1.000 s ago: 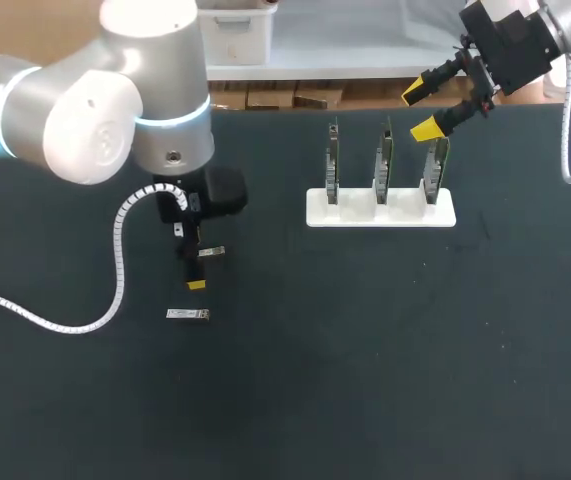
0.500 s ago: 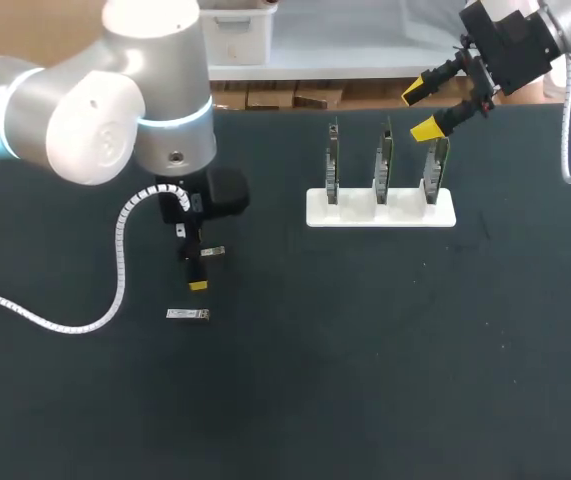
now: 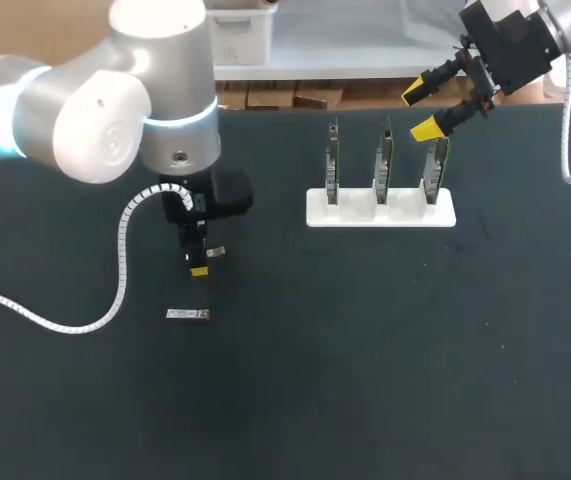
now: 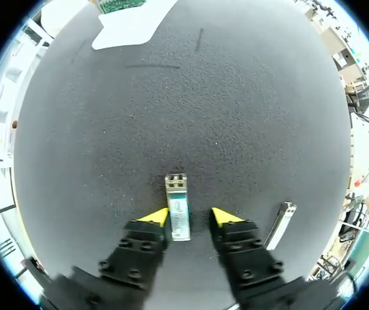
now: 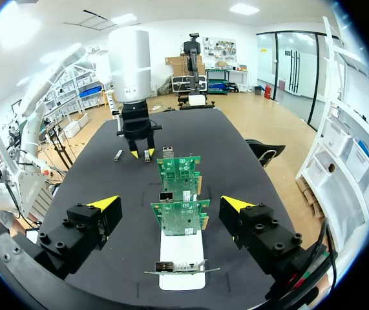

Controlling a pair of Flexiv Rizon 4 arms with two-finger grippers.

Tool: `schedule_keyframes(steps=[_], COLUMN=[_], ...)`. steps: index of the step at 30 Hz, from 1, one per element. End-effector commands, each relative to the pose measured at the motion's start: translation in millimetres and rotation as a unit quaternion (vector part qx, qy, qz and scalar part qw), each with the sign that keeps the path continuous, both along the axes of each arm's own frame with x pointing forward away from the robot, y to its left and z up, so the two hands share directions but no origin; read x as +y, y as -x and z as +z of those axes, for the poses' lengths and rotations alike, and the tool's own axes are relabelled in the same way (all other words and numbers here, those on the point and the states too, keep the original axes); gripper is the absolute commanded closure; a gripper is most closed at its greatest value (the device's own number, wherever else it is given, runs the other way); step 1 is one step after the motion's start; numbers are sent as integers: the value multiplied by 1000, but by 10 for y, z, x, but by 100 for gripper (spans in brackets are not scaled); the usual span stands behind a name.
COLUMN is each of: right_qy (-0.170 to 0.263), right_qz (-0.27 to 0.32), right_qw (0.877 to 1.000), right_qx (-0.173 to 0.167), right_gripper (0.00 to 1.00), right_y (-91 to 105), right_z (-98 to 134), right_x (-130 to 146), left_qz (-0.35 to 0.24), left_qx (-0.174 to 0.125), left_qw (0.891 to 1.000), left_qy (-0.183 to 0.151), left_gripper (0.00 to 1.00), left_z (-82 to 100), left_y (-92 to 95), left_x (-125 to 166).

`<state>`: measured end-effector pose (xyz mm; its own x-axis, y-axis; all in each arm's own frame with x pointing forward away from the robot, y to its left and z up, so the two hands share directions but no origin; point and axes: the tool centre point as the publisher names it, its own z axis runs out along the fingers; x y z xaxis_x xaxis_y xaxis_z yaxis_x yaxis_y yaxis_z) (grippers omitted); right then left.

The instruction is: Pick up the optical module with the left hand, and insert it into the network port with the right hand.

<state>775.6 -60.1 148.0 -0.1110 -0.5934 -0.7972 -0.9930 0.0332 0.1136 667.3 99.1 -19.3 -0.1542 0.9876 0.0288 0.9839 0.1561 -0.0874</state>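
No legible text anywhere. The module carries a white label, print too small to read. The cards have markings, also unreadable.

Black table in a bright workshop hall

In the head view the matte black table fills nearly the whole frame. Along the top edge a white plastic bin sits left of centre, with brown cardboard boxes just under it. In the right wrist view, past the table's far end, lie a light wooden floor, a white wall, glass doors, glowing ceiling panels and white shelves.
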Motion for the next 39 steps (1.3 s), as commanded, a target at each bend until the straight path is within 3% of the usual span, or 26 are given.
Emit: schedule_keyframes(steps=[1,13,19,23,27,30,32,36,39], right_qy=[-1,-1,-1,-1,-1,-1,-1,-1,-1], right_qz=[-1,-1,-1,-1,-1,-1,-1,-1,-1], right_qw=[1000,1000,1000,1000,1000,1000,1000,1000,1000], right_qx=[-2,-2,-2,-2,-2,-2,-2,-2,-2], right_gripper=[0,0,0,0,0,0,0,0,0], right_y=[15,15,15,15,15,15,15,15,15], right_z=[-2,-2,-2,-2,-2,-2,-2,-2,-2], right_x=[-1,-1,-1,-1,-1,-1,-1,-1,-1], left_qz=[0,7,28,53,68,52,57,67,54], left_qx=[5,-4,-32,-62,-97,-123,-133,-136,-138], left_qw=[1000,1000,997,987,964,951,934,876,848], left_qy=[-2,6,68,140,238,277,327,458,509], left_gripper=[100,100,100,100,100,100,100,100,100], left_z=[-39,16,256,523,857,1106,1272,1633,1845], left_y=[-17,-56,-222,-422,-702,-894,-1000,-1172,-1240], left_x=[-13,-20,-152,-278,-472,-678,-795,-1017,-1155])
